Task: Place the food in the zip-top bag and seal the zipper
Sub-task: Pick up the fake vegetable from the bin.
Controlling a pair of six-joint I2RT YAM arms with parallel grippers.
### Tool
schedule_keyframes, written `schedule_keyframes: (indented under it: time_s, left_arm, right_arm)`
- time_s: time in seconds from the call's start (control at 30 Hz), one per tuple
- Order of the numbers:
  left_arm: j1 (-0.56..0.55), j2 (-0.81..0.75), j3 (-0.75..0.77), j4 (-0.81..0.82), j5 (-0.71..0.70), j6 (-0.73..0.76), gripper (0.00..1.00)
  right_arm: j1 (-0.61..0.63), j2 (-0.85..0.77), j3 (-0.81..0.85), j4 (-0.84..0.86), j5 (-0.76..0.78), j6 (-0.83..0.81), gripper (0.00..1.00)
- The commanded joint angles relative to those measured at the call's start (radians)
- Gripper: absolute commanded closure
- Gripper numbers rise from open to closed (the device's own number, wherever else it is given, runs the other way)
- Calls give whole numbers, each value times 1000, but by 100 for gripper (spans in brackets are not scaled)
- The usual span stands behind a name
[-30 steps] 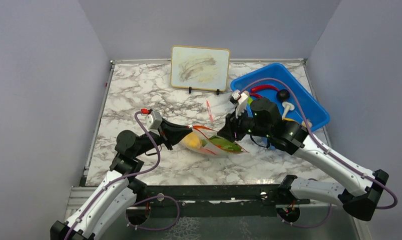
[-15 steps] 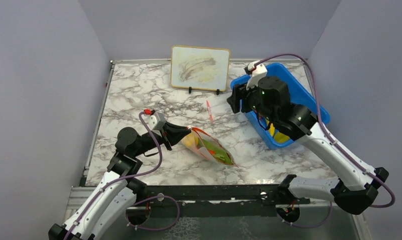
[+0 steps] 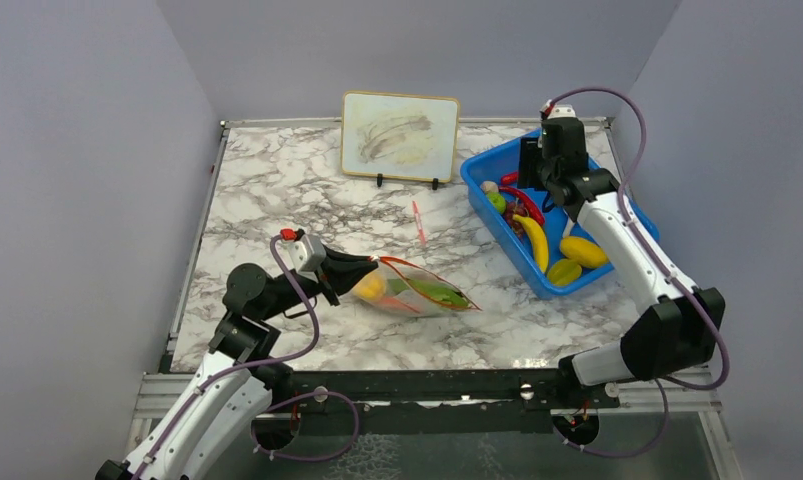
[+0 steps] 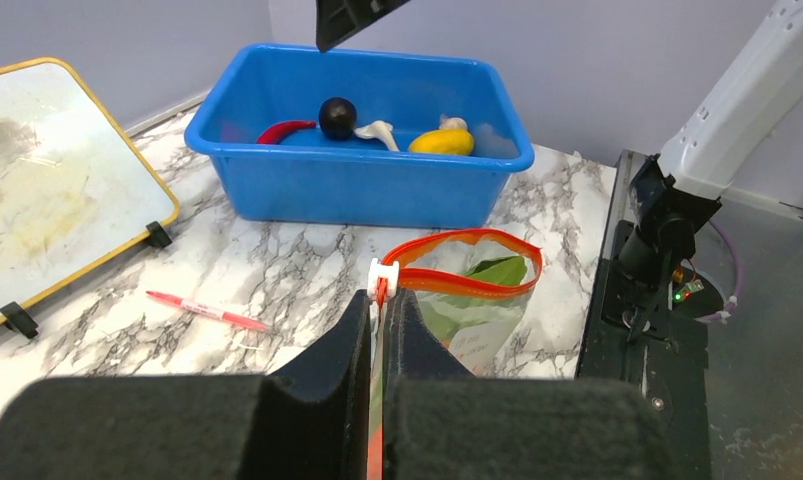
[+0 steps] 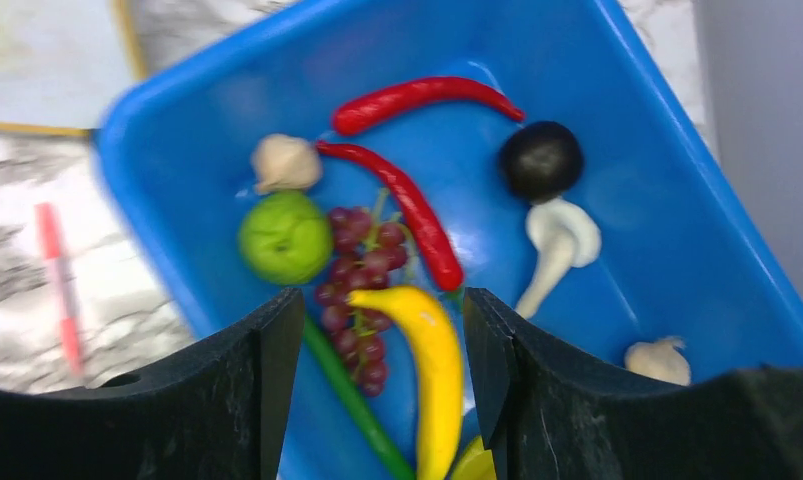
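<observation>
Spread jaws hang above banana (image 5: pixel 433 372), grapes (image 5: pixel 361 268), chilies (image 5: pixel 418 226) in blue bin (image 5: pixel 649 128).

White-and-black left arm (image 3: pixel 209 385): low, elbow bent, forearm stretched forward and to the right. Black left gripper (image 3: pixel 375 266): lying roughly level, jaws pressed together, pinching mouth edge of clear floppy plastic zip-top bag (image 3: pixel 427 295); only thin film between fingers (image 4: pixel 417 340). White-and-black right arm (image 3: pixel 627 240): reaching far forward, raised high, wrist bent downward. Black right gripper (image 3: pixel 530 165): pointing down, jaws well apart, fingers (image 5: pixel 267 360) touching nothing, nothing held.
</observation>
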Motion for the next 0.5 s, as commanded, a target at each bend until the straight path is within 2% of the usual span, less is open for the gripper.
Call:
schedule_keyframes:
  time_s: [0.0, 0.13, 0.2, 0.47]
  left_arm:
    - [-4, -23, -4, 18, 14, 22, 100]
    - [-7, -31, -6, 14, 13, 24, 100]
    - [-7, -32, -5, 14, 12, 25, 100]
    - [-7, -42, -5, 13, 5, 31, 100]
  right_arm:
    - [-78, 94, -30, 112, 127, -51, 40]
    - [-118, 143, -66, 208, 226, -85, 35]
    - [-136, 160, -93, 278, 227, -104, 33]
    - [-188, 317, -77, 359, 272, -106, 23]
